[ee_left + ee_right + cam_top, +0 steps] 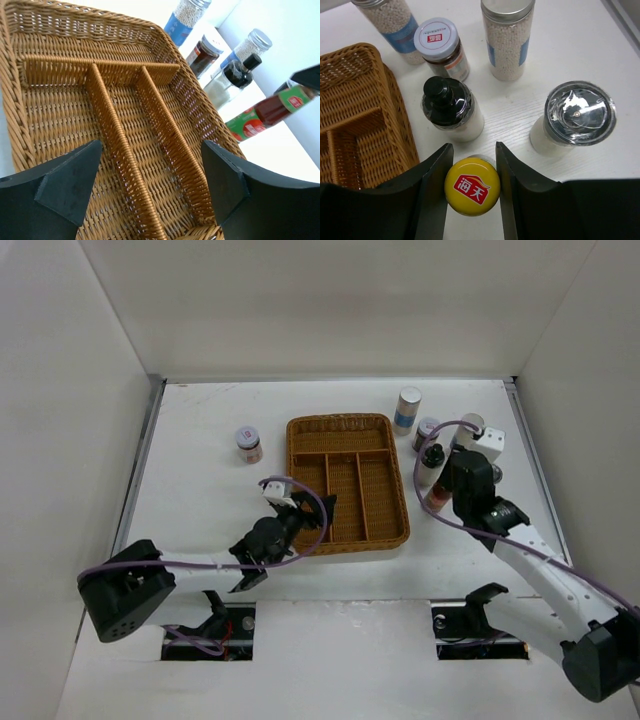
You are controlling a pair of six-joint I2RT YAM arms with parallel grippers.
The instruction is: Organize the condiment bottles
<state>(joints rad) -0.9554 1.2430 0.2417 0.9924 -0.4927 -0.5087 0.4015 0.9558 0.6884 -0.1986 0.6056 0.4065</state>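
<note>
Starting on the first bottle, by the look of it: nothing yet in the tray [347,421], all four compartments bare in the left wrist view. Clamped on the sauce bottle [472,186] with the right gripper [473,150], fingers [430,190] pressed to either side of its cap, near the tray's right rim. Seems tipped well over next to its neighbours when seen from the left wrist, so probably off the table [200,530], though hard to confirm. Hovering with the left gripper [150,150] over the tray's near left corner, fingers spread wide, holding nothing.

Left to do, judging from the layout: all seven. Five more bunched right of the tray beside the held one: two shakers [507,40], a jar [440,47], a black-capped bottle [449,107], a grinder [572,120]. One lone jar [248,443] standing well apart on the tray's left.

Woven wicker for the tray, ribbed and stiff, with raised dividers: one cross slot at the far end, three long slots toward the arms. Clear cylinders for the shakers, packed with pale granules, blue-banded, metal-lidded. Squat and dark for the jar, flat pale lid with a red mark. Glossy black stopper over a wrapped neck on the black-capped bottle, whitish below. Clear, mirror-bright dome on the grinder. Smooth round yellow cap on the sauce bottle, red logo on top, red and green label down the side.
</note>
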